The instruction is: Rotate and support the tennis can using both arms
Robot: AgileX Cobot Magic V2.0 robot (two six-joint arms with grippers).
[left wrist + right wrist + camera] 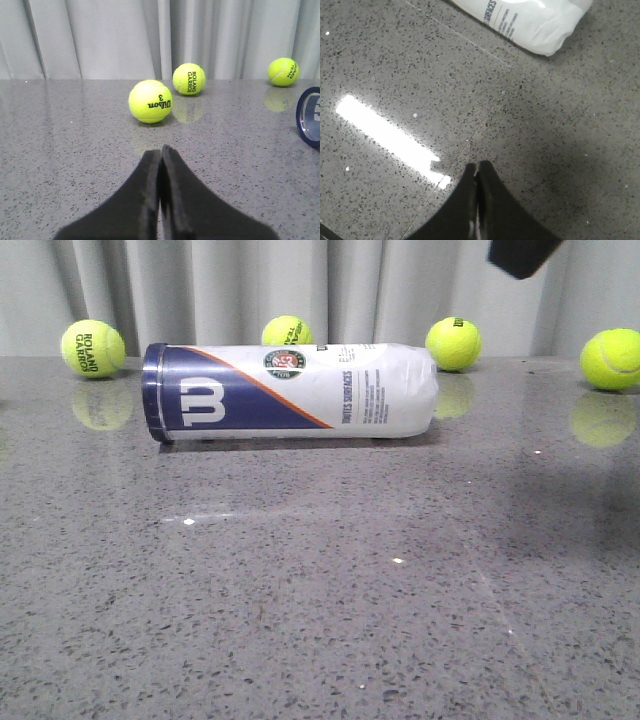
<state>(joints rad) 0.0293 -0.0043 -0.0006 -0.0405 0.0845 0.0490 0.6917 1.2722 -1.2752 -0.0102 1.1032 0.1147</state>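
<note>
One counter (300, 620), grey speckled stone, polished enough to mirror what stands on it; largest item, carrying all the rest.

One tennis can (290, 390), lying on its side toward the back of the counter, navy end with white W to the robot's left, crimped white end to the right. Untouched by either arm; its white end shows in the right wrist view, its navy rim at the edge of the left wrist view.

Two claws. Left claw (160, 155): fingers pressed together, holding nothing, low over the counter and well short of the can's navy rim. Right claw (477, 167): fingers likewise together and empty, above bare counter near the can's white end.

Four tennis balls in the front view, behind and beside the can, including one marked Roland Garros (92, 348) at the left.

Handling note, as judgement: both claws should part before approach, one to each end, and meet the can evenly so it cannot roll into the balls.
</note>
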